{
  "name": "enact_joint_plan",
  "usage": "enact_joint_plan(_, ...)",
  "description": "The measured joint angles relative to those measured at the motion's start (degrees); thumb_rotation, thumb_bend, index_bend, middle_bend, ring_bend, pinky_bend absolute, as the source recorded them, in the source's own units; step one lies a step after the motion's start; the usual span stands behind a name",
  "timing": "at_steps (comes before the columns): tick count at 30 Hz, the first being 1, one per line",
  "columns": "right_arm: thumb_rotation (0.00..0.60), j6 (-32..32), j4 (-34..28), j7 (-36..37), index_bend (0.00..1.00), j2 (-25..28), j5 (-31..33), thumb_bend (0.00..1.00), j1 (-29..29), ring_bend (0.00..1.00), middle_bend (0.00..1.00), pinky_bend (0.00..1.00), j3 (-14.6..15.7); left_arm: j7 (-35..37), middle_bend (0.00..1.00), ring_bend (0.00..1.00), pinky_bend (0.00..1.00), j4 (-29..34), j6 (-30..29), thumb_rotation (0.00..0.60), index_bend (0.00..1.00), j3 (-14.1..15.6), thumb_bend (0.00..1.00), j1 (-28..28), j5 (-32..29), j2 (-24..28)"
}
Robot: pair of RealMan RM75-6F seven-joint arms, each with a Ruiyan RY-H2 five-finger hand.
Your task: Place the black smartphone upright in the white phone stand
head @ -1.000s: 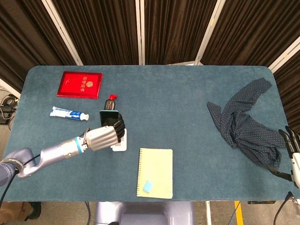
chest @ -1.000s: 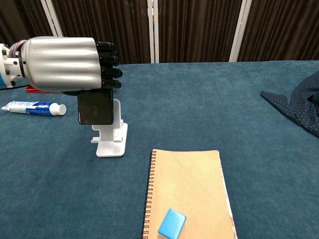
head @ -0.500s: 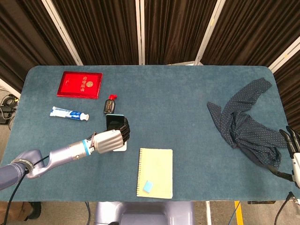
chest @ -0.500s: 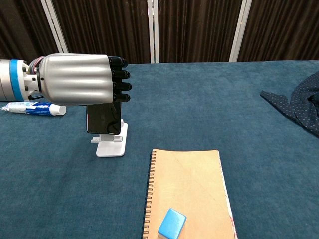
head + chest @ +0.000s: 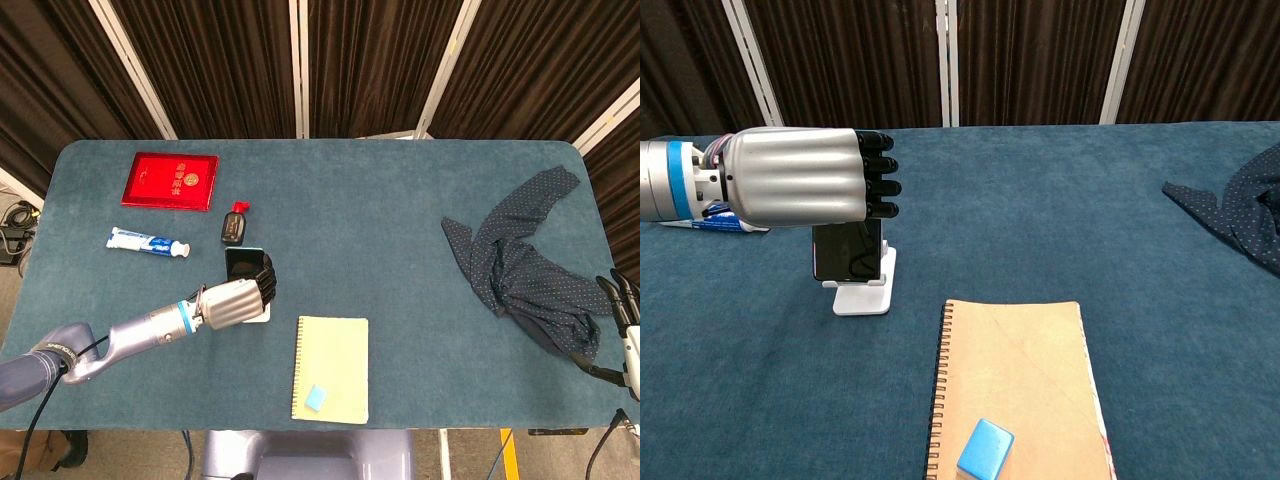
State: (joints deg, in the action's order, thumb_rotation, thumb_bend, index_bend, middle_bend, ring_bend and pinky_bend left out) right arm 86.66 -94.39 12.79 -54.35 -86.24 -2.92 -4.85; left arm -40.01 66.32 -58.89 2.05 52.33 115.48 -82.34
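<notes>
While the left hand (image 5: 795, 190) is gripping its top, the black smartphone (image 5: 847, 251) is standing upright over the white phone stand (image 5: 864, 291).

Hanging below the curled fingers (image 5: 878, 187) with its long axis vertical, the phone is meeting the stand's front lip at its lower edge, though whether it is fully seated there cannot be told from either view. From the head view, the phone (image 5: 244, 260) and stand (image 5: 262, 313) are sitting left of the table's middle, nearer the front edge, with the left hand (image 5: 236, 301) reaching in from the front-left corner. Outward, a spiral notebook (image 5: 1012, 385) carrying a blue eraser (image 5: 985, 450) is lying just right of the stand, and a toothpaste tube (image 5: 147, 242) and a red booklet (image 5: 171, 181) are lying toward the rear-left corner. By the front-right corner, well apart, the right hand (image 5: 624, 313) is holding nothing, its fingers loosely apart beside a dotted cloth (image 5: 520, 258), so any release falls to the left.
</notes>
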Motion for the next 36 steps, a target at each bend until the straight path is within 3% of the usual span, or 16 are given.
enact_joint_plan(6, 0.6, -0.1, -0.1, -0.2, 0.0, 0.0, 0.0, 0.0, 0.0, 0.0, 0.0, 0.0, 0.0, 0.8, 0.38, 0.41, 0.33, -0.9, -1.2, 0.6, 0.5, 0.4, 0.0, -0.2, -0.3, -0.8)
enact_joint_plan(8, 0.6, -0.1, -0.1, -0.2, 0.0, 0.0, 0.0, 0.0, 0.0, 0.0, 0.0, 0.0, 0.0, 1.0, 0.33, 0.35, 0.31, -1.1, -1.6, 0.6, 0.44, 0.5, 0.0, -0.2, -0.3, -1.1)
enact_joint_plan(13, 0.6, 0.0, -0.1, -0.2, 0.0, 0.0, 0.0, 0.0, 0.0, 0.0, 0.0, 0.0, 0.0, 1.0, 0.05, 0.13, 0.24, -1.2, -1.3, 0.6, 0.23, 0.8, 0.0, -0.2, -0.6, -1.2)
enact_joint_plan(15, 0.6, 0.0, -0.1, -0.1, 0.0, 0.0, 0.0, 0.0, 0.0, 0.0, 0.0, 0.0, 0.0, 0.6, 0.01, 0.09, 0.21, -0.9, -0.9, 0.6, 0.17, 0.9, 0.0, -0.3, -1.0, -1.0)
enact_joint_plan(21, 0.6, 0.0, -0.2, 0.0, 0.0, 0.1, -0.2, 0.0, 0.0, 0.0, 0.0, 0.0, 0.1, -1.3, 0.0, 0.0, 0.14, 0.9, 0.1, 0.6, 0.1, 0.7, 0.0, -0.6, -2.2, -0.4)
enact_joint_plan(27, 0.6, 0.1, -0.3, -0.1, 0.0, 0.2, -0.4, 0.0, 0.0, 0.0, 0.0, 0.0, 0.2, -2.0, 0.0, 0.0, 0.09, 2.8, -0.4, 0.6, 0.03, 0.4, 0.0, -1.0, -2.6, 1.4)
enact_joint_plan(36, 0.6, 0.3, -0.8, -1.2, 0.0, 0.0, -1.1, 0.0, 0.0, 0.0, 0.0, 0.0, 0.4, -0.3, 0.0, 0.0, 0.07, 7.1, -6.1, 0.6, 0.02, -0.1, 0.0, -2.3, -2.4, 6.5)
